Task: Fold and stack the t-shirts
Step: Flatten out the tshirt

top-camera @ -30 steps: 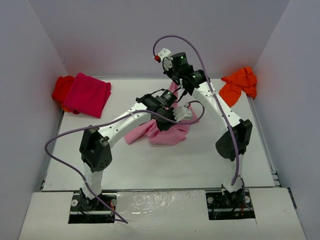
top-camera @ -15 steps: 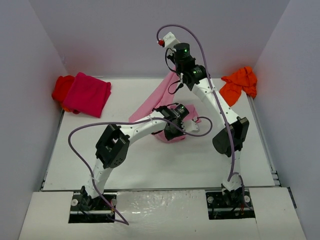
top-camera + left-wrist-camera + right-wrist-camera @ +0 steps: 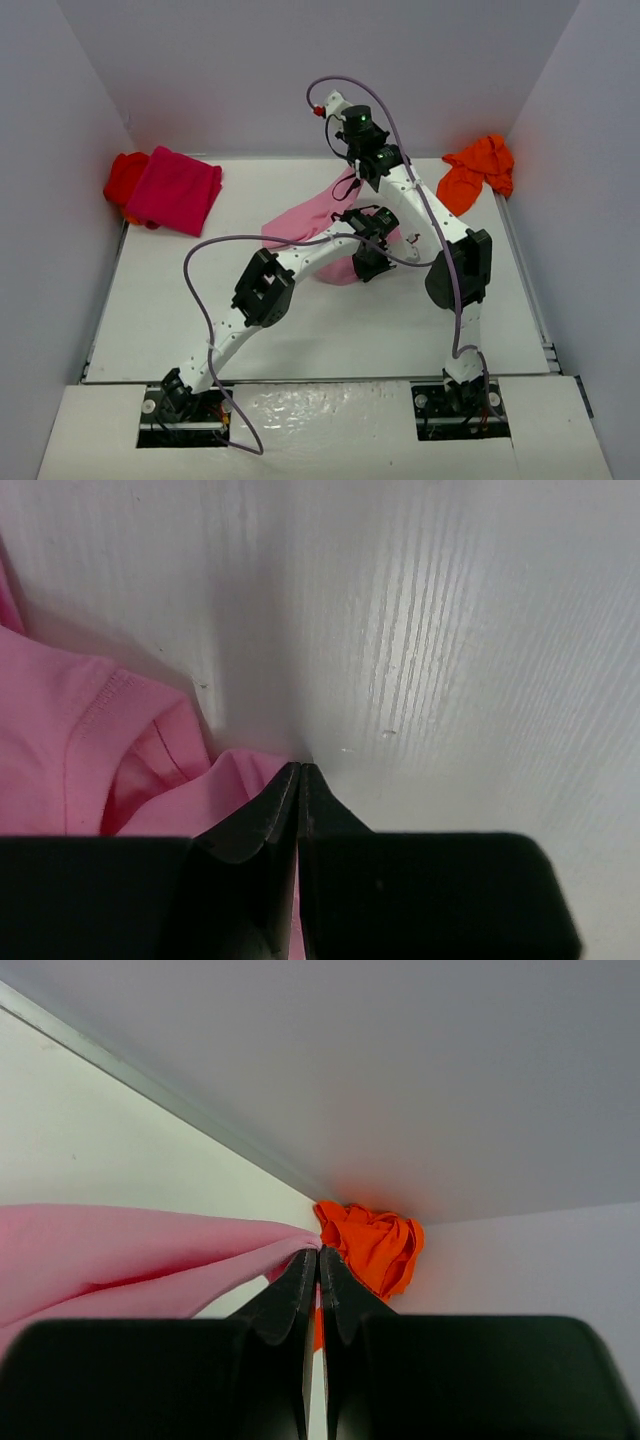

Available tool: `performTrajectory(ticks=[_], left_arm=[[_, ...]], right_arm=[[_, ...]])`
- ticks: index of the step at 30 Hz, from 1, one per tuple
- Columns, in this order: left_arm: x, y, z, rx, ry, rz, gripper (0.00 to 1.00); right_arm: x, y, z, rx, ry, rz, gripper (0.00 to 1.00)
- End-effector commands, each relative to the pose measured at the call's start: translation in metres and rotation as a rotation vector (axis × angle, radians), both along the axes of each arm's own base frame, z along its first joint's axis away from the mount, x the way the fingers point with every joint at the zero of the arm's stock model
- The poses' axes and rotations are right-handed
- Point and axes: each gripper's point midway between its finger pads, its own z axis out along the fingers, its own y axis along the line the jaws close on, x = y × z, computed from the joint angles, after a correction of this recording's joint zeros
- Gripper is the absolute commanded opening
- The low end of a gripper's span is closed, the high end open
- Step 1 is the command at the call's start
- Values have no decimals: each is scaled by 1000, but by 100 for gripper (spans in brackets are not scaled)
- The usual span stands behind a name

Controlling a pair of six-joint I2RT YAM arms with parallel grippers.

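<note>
The light pink t-shirt (image 3: 305, 215) is being held at two points near the middle of the white table (image 3: 150, 300). A fold of it is being pinched by the right gripper (image 3: 318, 1252), whose jaws are pressed together on the cloth. From the tips the fabric is being drawn taut in a raised sheet toward the left of the wrist view. The left gripper (image 3: 300, 770) is being held low at the tabletop, its jaws closed to a thin slit with a sliver of pink cloth caught between them. A hemmed edge of the shirt is bunching just beside it. In the overhead view, the shirt is being stretched between the raised right gripper at the far side and the lower left gripper nearer the arms' bases. The magenta t-shirt (image 3: 180, 190) is lying as a neat rectangle at the far left corner, partly over the red t-shirt (image 3: 122, 178). The orange t-shirt (image 3: 478, 168) is lying crumpled at the far right corner, against the wall (image 3: 560, 120).
</note>
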Motion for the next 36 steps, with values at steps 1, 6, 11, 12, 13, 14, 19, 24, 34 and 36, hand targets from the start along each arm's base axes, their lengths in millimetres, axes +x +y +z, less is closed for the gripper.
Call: performTrajectory(ticks=[1, 6, 11, 12, 13, 14, 19, 24, 34, 36], left_arm=[[11, 35, 10, -28, 157, 70, 0], [36, 91, 30, -54, 226, 169, 0], [49, 168, 59, -65, 178, 261, 0], [53, 186, 62, -60, 181, 289, 0], [56, 199, 65, -54, 167, 306, 0], [59, 216, 68, -45, 161, 338, 0], [75, 276, 76, -26, 110, 458, 0], [86, 305, 90, -84, 100, 528, 0], [24, 204, 115, -191, 202, 337, 3], [19, 184, 117, -264, 301, 349, 4]], right_arm=[[-12, -26, 65, -2, -169, -73, 0], [-20, -48, 72, -37, -191, -121, 0], [-20, -84, 74, -73, -205, -210, 0], [-19, -91, 74, -78, -204, -227, 0], [-18, -95, 73, -81, -203, -235, 0], [-17, -97, 73, -81, -206, -241, 0], [-21, -97, 72, -117, -201, -275, 0], [-31, -80, 65, -162, -179, -251, 0], [-19, -79, 63, -184, -192, -297, 0], [-19, -81, 66, -183, -200, -316, 0]])
